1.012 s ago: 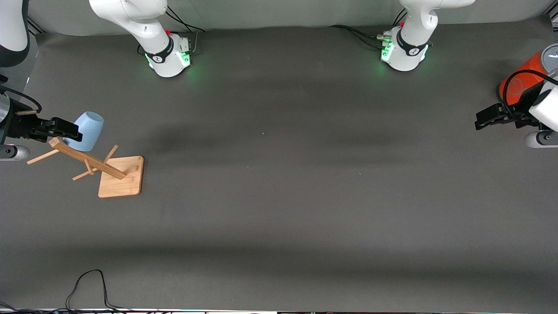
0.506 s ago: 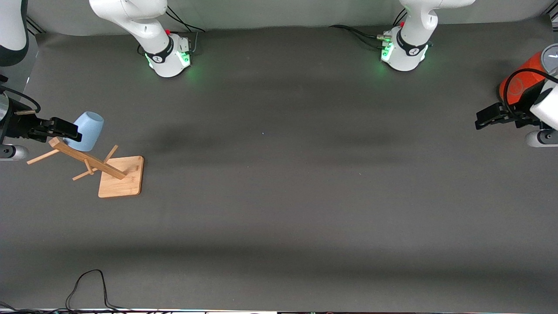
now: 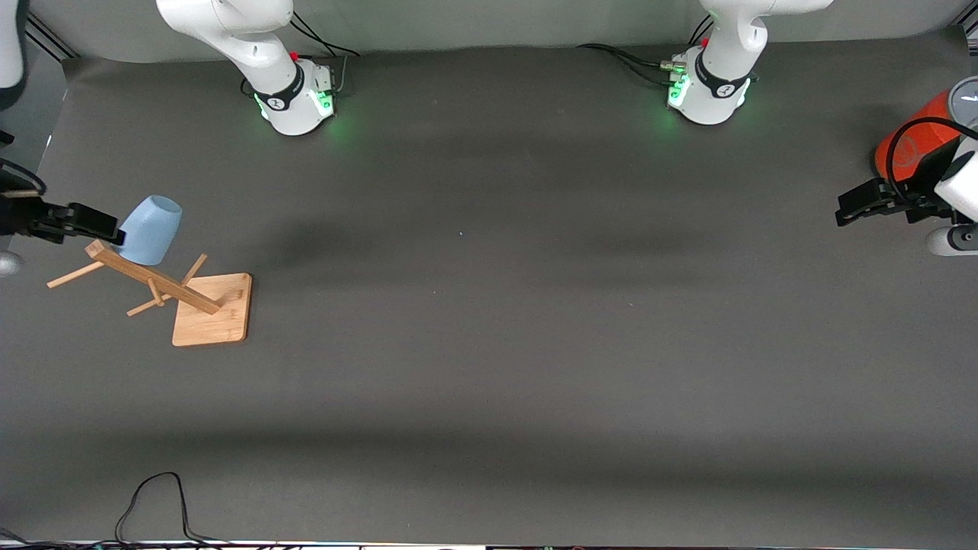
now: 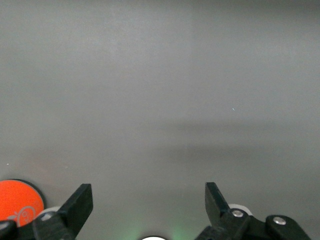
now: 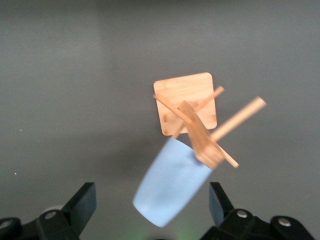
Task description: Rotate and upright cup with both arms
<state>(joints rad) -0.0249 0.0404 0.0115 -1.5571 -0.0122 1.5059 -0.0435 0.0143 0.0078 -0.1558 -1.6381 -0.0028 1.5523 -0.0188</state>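
Observation:
The pale-blue cup point(image 3: 150, 220) hangs tilted on a top peg of a wooden rack point(image 3: 212, 309) near the right arm's end of the table. My right gripper point(image 3: 103, 221) is open and empty, level with the cup and just short of it toward the table's end. In the right wrist view the cup point(image 5: 172, 187) shows between the open fingers point(image 5: 85, 200) but apart from them, with the rack point(image 5: 185, 97) past it. My left gripper point(image 3: 848, 208) is open and empty above the table at the left arm's end; the left wrist view point(image 4: 148, 200) shows only bare mat between its fingers.
An orange-red can with a grey lid point(image 3: 913, 141) stands close by the left gripper and shows in the left wrist view point(image 4: 17, 200). The rack's leaning post point(image 3: 153, 279) and side pegs jut out under the cup. A black cable point(image 3: 153, 496) lies at the table's front edge.
My right gripper has drawn back from the cup toward the table's end, still open. The cup stays on the rack. The left gripper has shifted only slightly.

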